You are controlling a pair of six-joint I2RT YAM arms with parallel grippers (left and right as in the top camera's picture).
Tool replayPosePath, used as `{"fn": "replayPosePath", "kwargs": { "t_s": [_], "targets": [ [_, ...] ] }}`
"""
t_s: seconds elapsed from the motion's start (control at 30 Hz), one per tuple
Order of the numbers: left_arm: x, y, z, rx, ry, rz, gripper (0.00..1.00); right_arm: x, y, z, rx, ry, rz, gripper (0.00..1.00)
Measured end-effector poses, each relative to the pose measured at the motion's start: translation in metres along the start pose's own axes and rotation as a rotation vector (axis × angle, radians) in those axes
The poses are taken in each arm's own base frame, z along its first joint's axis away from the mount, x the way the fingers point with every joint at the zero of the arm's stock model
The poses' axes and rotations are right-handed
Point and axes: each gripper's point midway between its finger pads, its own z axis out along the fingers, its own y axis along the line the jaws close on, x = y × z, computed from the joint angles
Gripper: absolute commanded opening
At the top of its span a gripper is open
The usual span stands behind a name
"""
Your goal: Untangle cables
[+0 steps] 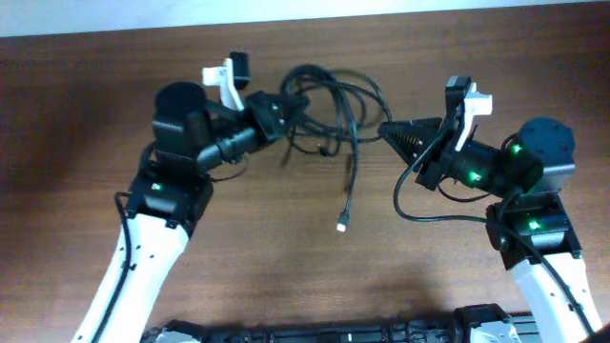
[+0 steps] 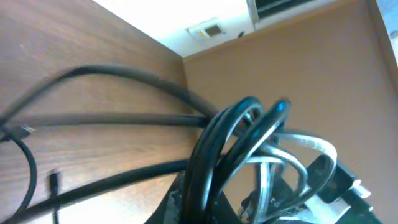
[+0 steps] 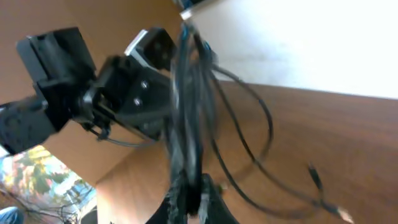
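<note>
Cables (image 1: 329, 95) = thin black cords: light, floppy, prob. slick. The tangle sits btwn both arms at the far side of the wooden table (image 1: 238, 267). Left gripper (image 1: 289, 108) is clenched on loops at its left edge; right gripper (image 1: 386, 130) is clenched on strands at its right. One strand trails nearward w/ a silvery plug end (image 1: 341, 226). Best hold: a single strand near the plug, since tugging the bundle likely tightens the knot.

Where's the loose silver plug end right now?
In the overhead view the silver plug end is mid-table, on the robot's side of the cables that the left gripper and right gripper pinch, about midway between them.
</note>
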Motion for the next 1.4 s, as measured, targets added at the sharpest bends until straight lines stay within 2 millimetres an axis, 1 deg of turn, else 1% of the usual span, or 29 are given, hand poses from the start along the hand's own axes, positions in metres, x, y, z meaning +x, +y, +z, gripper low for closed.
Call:
{"fn": "replayPosePath", "kwargs": {
  "t_s": [0.1, 0.13, 0.17, 0.2, 0.23, 0.27, 0.3, 0.43, 0.6, 0.77, 0.87, 0.93, 0.97, 1.03, 1.07, 1.1, 1.13, 1.17, 1.4],
  "targets": [
    [-0.009, 0.003, -0.007, 0.004, -0.013, 0.004, 0.0, 0.01, -0.006, 0.0, 0.025, 0.031, 0.022, 0.04],
    [-0.01, 0.002, -0.007, 0.014, -0.013, 0.023, 0.0, 0.012, -0.008, -0.001, 0.029, 0.039, 0.02, 0.18],
    [-0.011, -0.001, -0.008, 0.025, -0.015, 0.045, 0.0, 0.014, -0.008, -0.001, 0.03, 0.043, 0.017, 0.36],
    [-0.012, -0.003, -0.008, 0.035, -0.017, 0.069, 0.0, 0.015, -0.01, -0.001, 0.037, 0.048, 0.012, 0.63],
    [-0.016, -0.006, -0.01, 0.047, -0.026, 0.125, 0.0, 0.015, -0.011, -0.002, 0.043, 0.047, -0.006, 0.77],
    [-0.017, -0.006, -0.011, 0.05, -0.029, 0.161, 0.0, 0.015, -0.012, -0.002, 0.043, 0.047, -0.02, 0.95],
    [-0.017, -0.006, -0.012, 0.054, -0.025, 0.21, 0.0, 0.015, -0.011, -0.002, 0.04, 0.047, -0.041, 0.99],
    [-0.007, -0.005, -0.012, 0.07, 0.021, 0.342, 0.0, 0.015, -0.007, -0.002, 0.014, 0.052, -0.104, 0.99],
    [0.003, -0.003, -0.011, 0.075, 0.063, 0.441, 0.0, 0.007, 0.004, -0.002, -0.039, 0.027, -0.206, 0.99],
    [0.021, -0.014, -0.002, 0.12, 0.104, 0.527, 0.0, 0.004, 0.008, -0.002, -0.06, 0.017, -0.244, 0.99],
    [0.032, -0.029, 0.004, 0.171, 0.113, 0.586, 0.0, 0.005, 0.01, -0.002, -0.071, 0.02, -0.251, 0.98],
    [0.037, -0.036, 0.006, 0.195, 0.116, 0.61, 0.0, 0.005, 0.011, -0.002, -0.075, 0.021, -0.251, 0.92],
    [0.04, -0.039, 0.007, 0.205, 0.122, 0.619, 0.0, 0.005, 0.011, -0.002, -0.076, 0.022, -0.251, 0.85],
    [0.044, -0.042, 0.009, 0.214, 0.129, 0.624, 0.0, 0.005, 0.011, -0.003, -0.078, 0.022, -0.254, 0.52],
    [0.045, -0.042, 0.009, 0.216, 0.13, 0.624, 0.0, 0.005, 0.011, -0.003, -0.078, 0.02, -0.257, 0.39],
    [0.045, -0.042, 0.009, 0.216, 0.13, 0.625, 0.0, 0.005, 0.011, -0.003, -0.078, 0.02, -0.257, 0.2],
    [0.045, -0.042, 0.009, 0.215, 0.128, 0.627, 0.0, 0.004, 0.011, -0.003, -0.078, 0.02, -0.257, 0.06],
    [0.044, -0.042, 0.009, 0.214, 0.128, 0.627, 0.0, 0.005, 0.011, -0.003, -0.078, 0.02, -0.256, 0.04],
    [0.044, -0.042, 0.009, 0.214, 0.124, 0.63, 0.0, 0.005, 0.011, -0.002, -0.077, 0.021, -0.256, 0.04]
  ]
}}
